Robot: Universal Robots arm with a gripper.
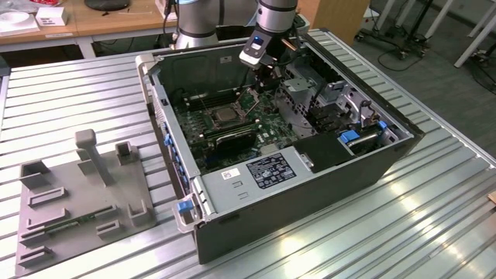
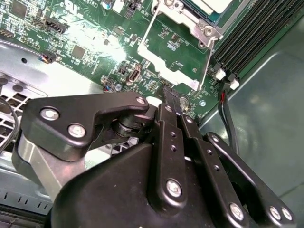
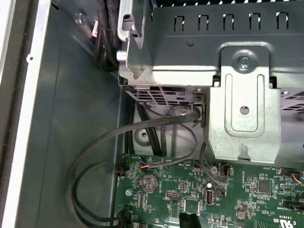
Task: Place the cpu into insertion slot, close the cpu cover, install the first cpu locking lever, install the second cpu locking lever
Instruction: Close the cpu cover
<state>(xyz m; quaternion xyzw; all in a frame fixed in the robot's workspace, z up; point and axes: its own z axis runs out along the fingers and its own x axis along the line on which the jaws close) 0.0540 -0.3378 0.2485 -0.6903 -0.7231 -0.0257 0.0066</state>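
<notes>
Cpu cover (image 2: 160, 60) lies flipped open, claw (image 2: 170, 99) pressed together just beside its edge.

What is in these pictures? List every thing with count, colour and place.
table: one, silver, slatted, under everything
computer case: one, dark grey, open, on the table
fixture tray: one, grey, on the table at the exterior view's left
motherboard: one, green, inside the case
insertion slot: one, silver-rimmed, on the motherboard
cpu: one, pale, apparently lying in the slot
cpu cover: one, silver, swung open beside the slot
memory slots: several, black, alongside the slot
cables: several, black, at the motherboard's edge
bracket: one, silver, above the motherboard in the first wrist view
arm: one, grey, reaching into the case
gripper: one, black, tip near the cover's free edge
</notes>
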